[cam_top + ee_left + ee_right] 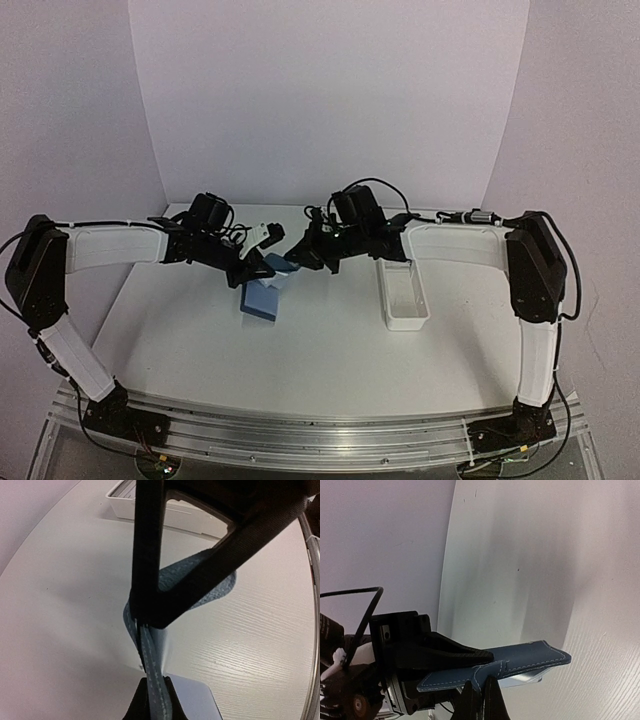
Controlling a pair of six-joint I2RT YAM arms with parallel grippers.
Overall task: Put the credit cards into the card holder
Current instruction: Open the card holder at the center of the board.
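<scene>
Top external first, then the wrists: a pinch from both sides

Top external: the left gripper [252, 274] and the right gripper [296, 258] meet over the middle of the table [330, 350]; the blue card holder [260, 302] is held up in the air between the two; a white tray [408, 318] sits to the right, apart from it.

Left wrist: the left gripper [154, 695] is narrow, clamped on a stitched blue edge of the card holder [149, 652]; the right gripper [147, 612] closes on the same holder farther along; a pale panel shows beside the near fingertips, and whether it is a card I cannot tell; the tray [150, 511] lies beyond.

Right wrist: the right gripper [481, 695] is closed to a sliver on the stitched flap of the card holder [520, 661]; the left gripper [470, 656] grips it from the left.
</scene>
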